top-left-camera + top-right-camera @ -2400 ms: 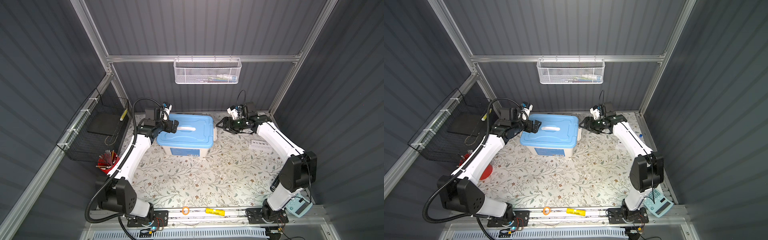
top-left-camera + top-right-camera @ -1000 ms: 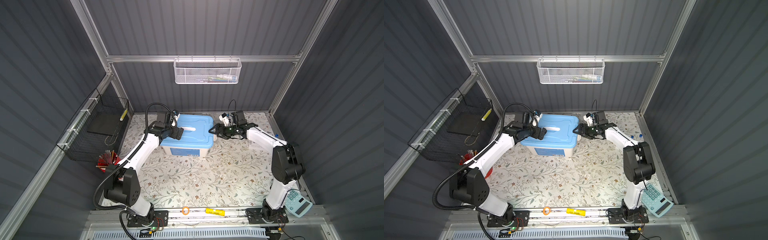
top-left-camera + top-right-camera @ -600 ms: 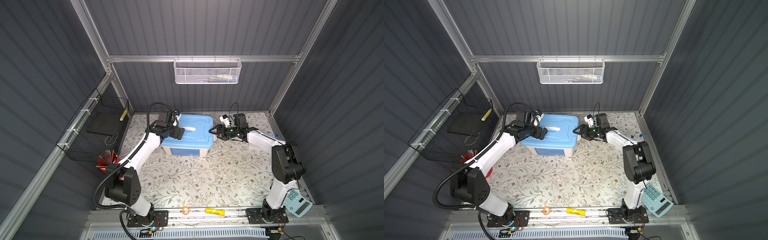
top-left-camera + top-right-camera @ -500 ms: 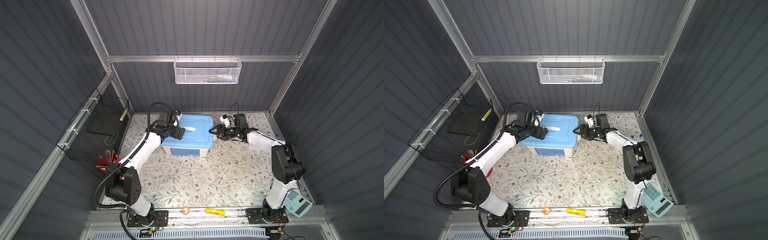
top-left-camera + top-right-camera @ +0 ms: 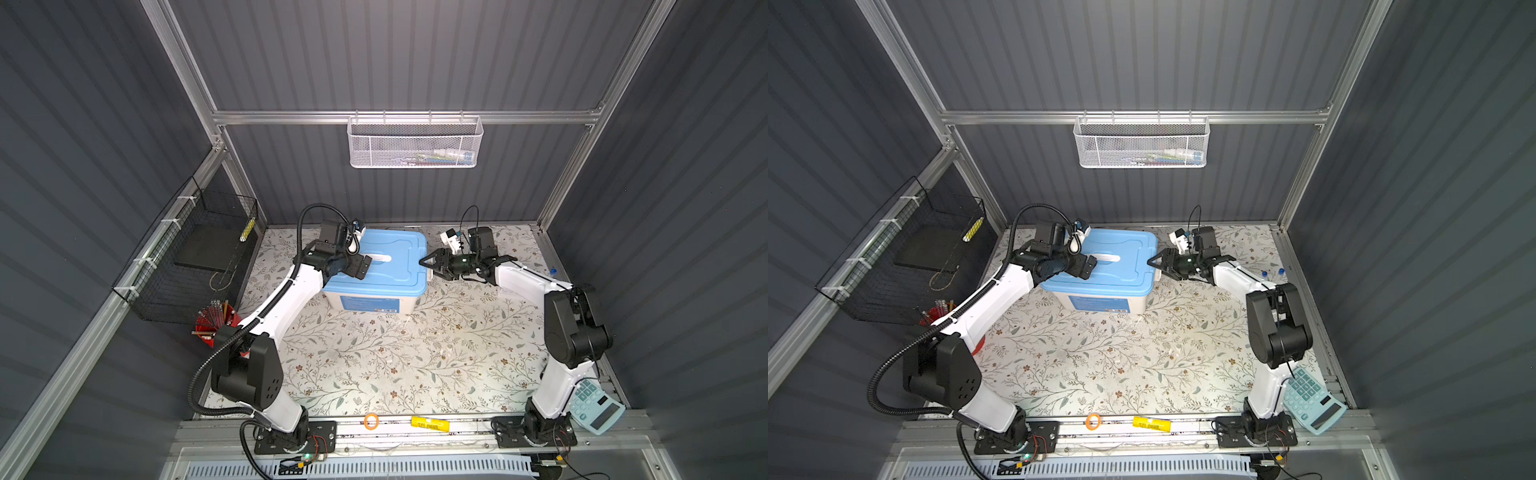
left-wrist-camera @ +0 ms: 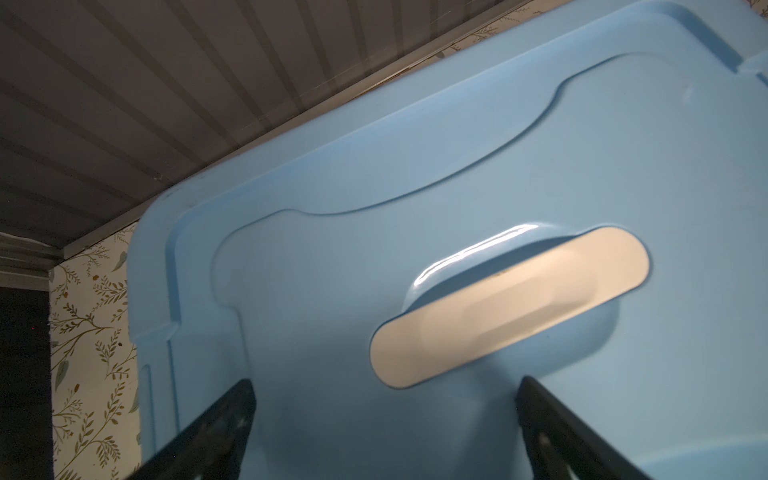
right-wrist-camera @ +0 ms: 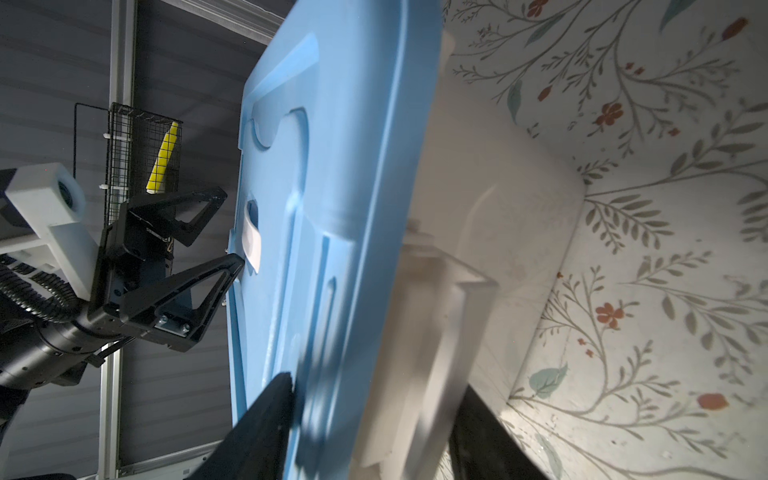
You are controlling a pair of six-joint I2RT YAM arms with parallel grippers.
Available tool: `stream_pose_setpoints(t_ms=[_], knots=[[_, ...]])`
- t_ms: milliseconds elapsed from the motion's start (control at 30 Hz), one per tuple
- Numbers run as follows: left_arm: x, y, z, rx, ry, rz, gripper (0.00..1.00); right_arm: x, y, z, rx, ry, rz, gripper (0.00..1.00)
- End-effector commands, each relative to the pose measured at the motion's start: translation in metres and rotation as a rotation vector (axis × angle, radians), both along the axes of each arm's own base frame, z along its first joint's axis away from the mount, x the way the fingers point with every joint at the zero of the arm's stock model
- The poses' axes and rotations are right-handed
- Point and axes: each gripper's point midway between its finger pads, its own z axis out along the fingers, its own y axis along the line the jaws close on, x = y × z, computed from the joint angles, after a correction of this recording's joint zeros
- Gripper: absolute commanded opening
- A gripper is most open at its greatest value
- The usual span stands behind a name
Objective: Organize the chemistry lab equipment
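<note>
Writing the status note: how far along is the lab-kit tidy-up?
Done: can't confirm, the blue lid hides what's inside. In hand: left gripper open over the lid's handle; right gripper straddles the lid edge, grip unclear. Left: two blue-capped items at the mat edge.

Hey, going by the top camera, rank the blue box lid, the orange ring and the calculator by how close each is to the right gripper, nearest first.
1. The blue lid: at the back of the table, its right edge meets the right gripper.
2. The orange ring: on the front rail, near the middle.
3. The calculator: in the front right corner, beside that arm's base.
</note>
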Motion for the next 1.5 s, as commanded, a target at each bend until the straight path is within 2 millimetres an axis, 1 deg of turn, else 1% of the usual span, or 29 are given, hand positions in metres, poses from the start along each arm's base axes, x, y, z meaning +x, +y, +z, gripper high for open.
stream_pose_setpoints(t_ms=[0, 167, 467, 867, 1200, 1300, 1367, 1467], knots=[[-0.002, -0.002, -0.013, 0.031, 0.032, -0.019, 0.98, -0.002, -0.004, 0.004, -0.031, 0.001, -0.012, 0.56], [-0.002, -0.002, -0.015, 0.032, 0.029, -0.023, 0.98, -0.003, -0.006, 0.007, -0.053, 0.002, -0.021, 0.52], [-0.005, -0.001, -0.018, 0.034, 0.017, -0.028, 0.98, -0.008, -0.001, 0.008, -0.206, -0.005, -0.012, 0.5], [-0.006, -0.003, -0.021, 0.015, 0.001, -0.035, 0.98, -0.013, -0.009, 0.005, -0.402, 0.015, -0.032, 0.48], [-0.006, -0.004, -0.023, 0.007, -0.01, -0.039, 0.98, -0.01, -0.012, 0.005, -0.494, 0.021, -0.048, 0.44], [-0.006, -0.004, -0.024, 0.003, -0.01, -0.04, 0.98, -0.009, -0.011, 0.008, -0.505, 0.015, -0.051, 0.45], [-0.006, -0.005, -0.023, -0.001, -0.012, -0.043, 0.98, -0.009, -0.009, 0.012, -0.501, 0.012, -0.051, 0.5], [-0.007, -0.006, -0.023, -0.003, -0.012, -0.046, 0.98, -0.008, -0.008, 0.018, -0.475, 0.008, -0.053, 0.54]])
